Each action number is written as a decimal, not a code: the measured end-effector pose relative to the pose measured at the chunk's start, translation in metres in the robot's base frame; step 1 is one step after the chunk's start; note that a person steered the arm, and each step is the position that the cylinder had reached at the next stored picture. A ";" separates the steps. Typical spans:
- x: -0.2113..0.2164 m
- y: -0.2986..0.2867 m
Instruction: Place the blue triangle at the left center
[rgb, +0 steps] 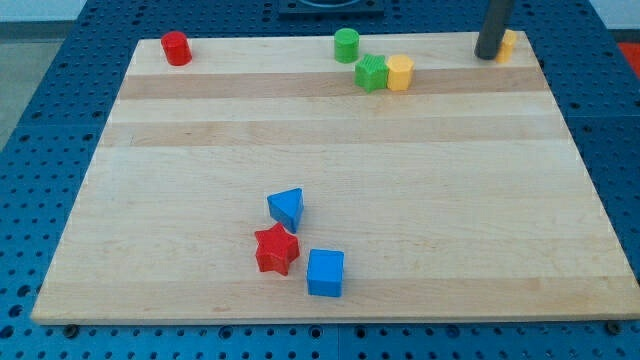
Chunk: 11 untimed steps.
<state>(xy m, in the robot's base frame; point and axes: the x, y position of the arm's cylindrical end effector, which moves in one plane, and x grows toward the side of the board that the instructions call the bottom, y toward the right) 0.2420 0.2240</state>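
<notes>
Blue triangle (286, 208) apex toward view's left, above red star (277, 249).

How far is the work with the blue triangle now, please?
Done: nothing that shows. The blue triangle sits low on the board, near the middle, just above the red star, not at the left center. In hand: my tip is at the view's top right, beside a yellow block, far from the triangle. Left: the approach and whole push leftward.
</notes>
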 end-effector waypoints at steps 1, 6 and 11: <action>0.000 -0.007; 0.126 -0.065; 0.300 -0.184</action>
<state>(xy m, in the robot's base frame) 0.5422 0.0404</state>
